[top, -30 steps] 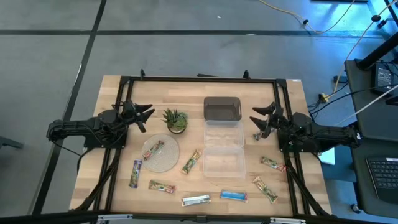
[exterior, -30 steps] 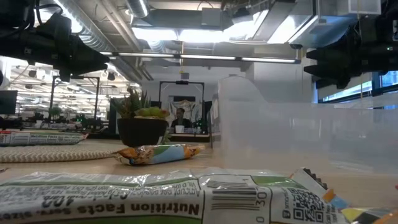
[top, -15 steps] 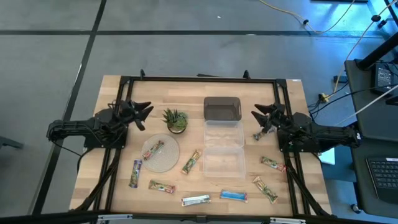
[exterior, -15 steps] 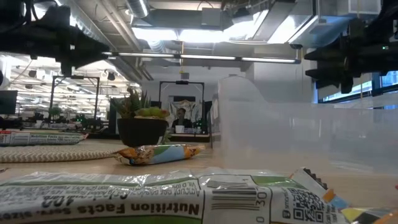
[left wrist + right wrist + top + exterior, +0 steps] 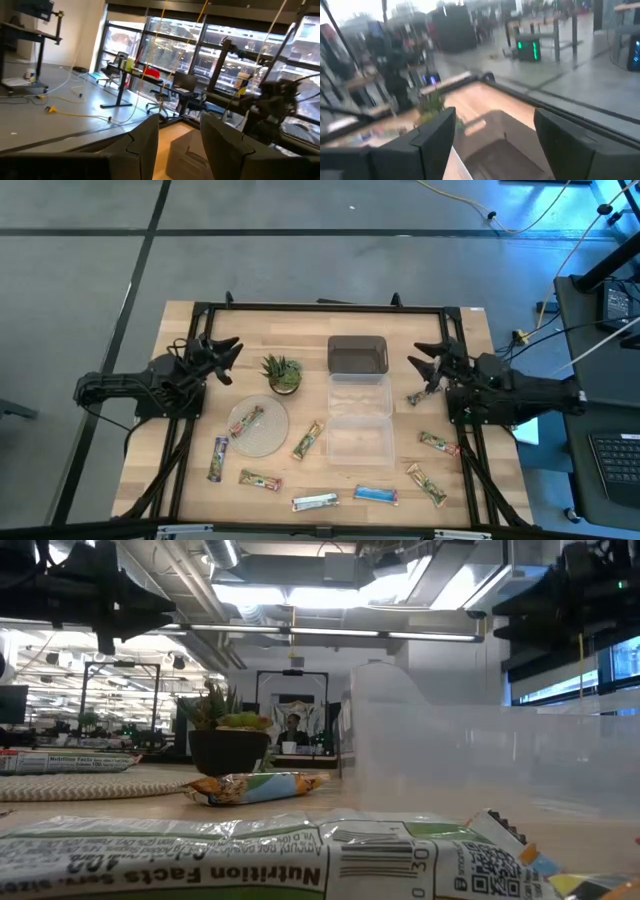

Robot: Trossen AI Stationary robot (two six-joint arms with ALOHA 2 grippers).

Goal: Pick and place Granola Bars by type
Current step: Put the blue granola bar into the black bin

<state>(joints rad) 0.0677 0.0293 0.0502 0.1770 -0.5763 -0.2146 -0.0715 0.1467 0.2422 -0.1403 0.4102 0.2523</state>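
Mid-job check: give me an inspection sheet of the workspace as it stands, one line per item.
Surface: wooden table, black frame along its edges.
Job's things: granola bars loose along the near half; one on the woven mat, a silver bar, a blue bar, a purple bar; dark bin and two clear bins hold nothing.
Clutter: potted plant.
End effectors: left end effector open, raised left of the plant; right end effector open, raised right of the bins.
Cables: yellow cable on the floor.
Surroundings: desk at right.

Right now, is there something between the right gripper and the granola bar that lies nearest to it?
Nothing visible. The right gripper hangs open above the table, and the nearest granola bar lies bare just beside it.
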